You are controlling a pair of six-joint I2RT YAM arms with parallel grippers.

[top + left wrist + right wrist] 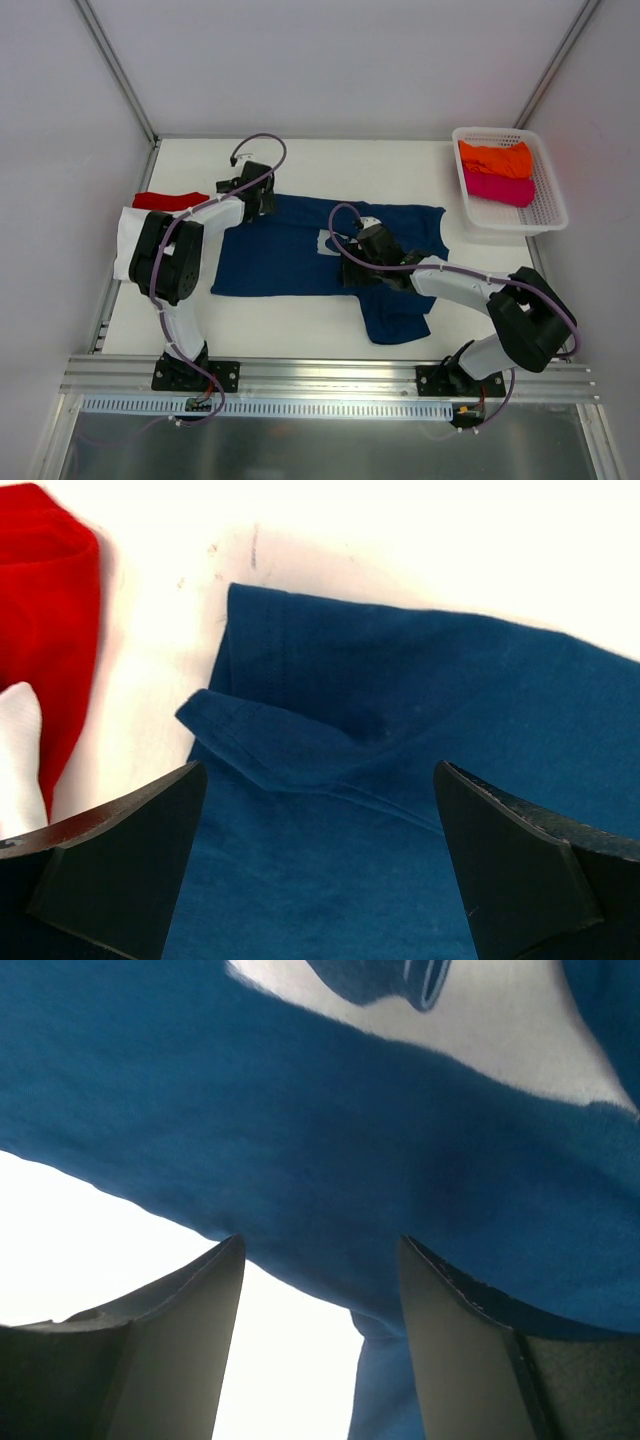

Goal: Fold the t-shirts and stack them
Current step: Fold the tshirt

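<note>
The navy blue cloth t-shirt (280,255) with a white chest print (330,241) lies spread at frame centre on the white table (300,330). The left gripper (318,775) stands over its upper-left hem corner, fingers wide apart. The right gripper (320,1245) sits mid-shirt by the print, fingers apart astride a cloth edge and clamping nothing. A red folded tee (165,201) and a white folded tee (126,235) lie at far left.

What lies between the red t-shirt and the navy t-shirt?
Only a strip of bare white table, faintly scuffed, separates the red t-shirt from the navy t-shirt; the left wrist view shows it.
</note>
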